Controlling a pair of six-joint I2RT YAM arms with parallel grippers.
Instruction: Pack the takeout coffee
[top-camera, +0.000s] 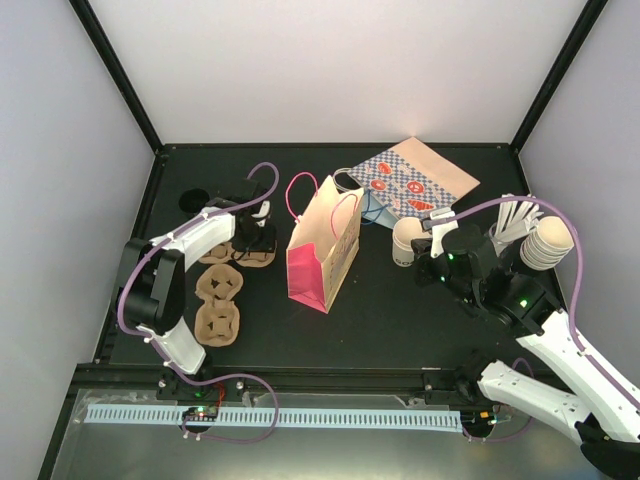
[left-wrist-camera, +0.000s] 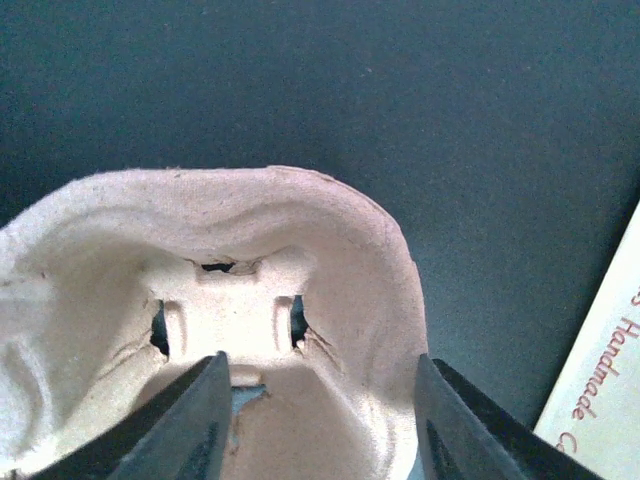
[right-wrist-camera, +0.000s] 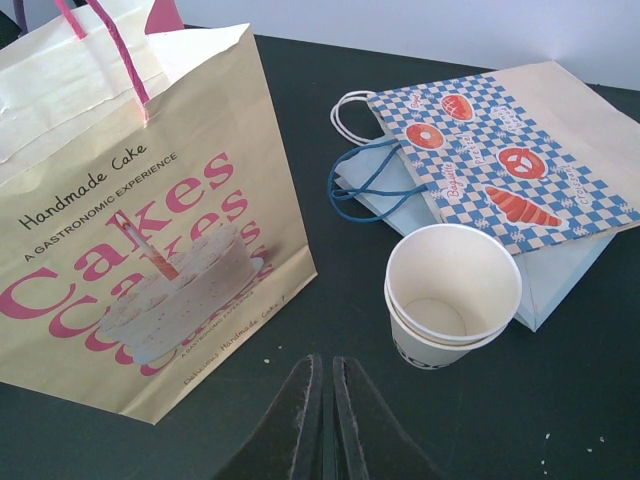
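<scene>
The takeout coffee (right-wrist-camera: 452, 295) is a small white paper cup with dark print low on its side. It stands upright and empty on the black table, just in front of the flat checked bag, and a second rim shows right under its top rim. In the top view the cup (top-camera: 405, 243) is right of the pink-and-cream cake bag (top-camera: 325, 245), which stands open. My right gripper (right-wrist-camera: 327, 375) is shut on nothing, near the cup and to its left. My left gripper (left-wrist-camera: 320, 400) is open, its fingers astride one corner of a pulp cup carrier (left-wrist-camera: 230, 310).
A blue-checked paper bag (top-camera: 415, 180) lies flat at the back right. A stack of nested cream cups (top-camera: 548, 245) stands at the far right. More pulp carriers (top-camera: 217, 323) lie at the left, with a small black cup (top-camera: 195, 198) behind them.
</scene>
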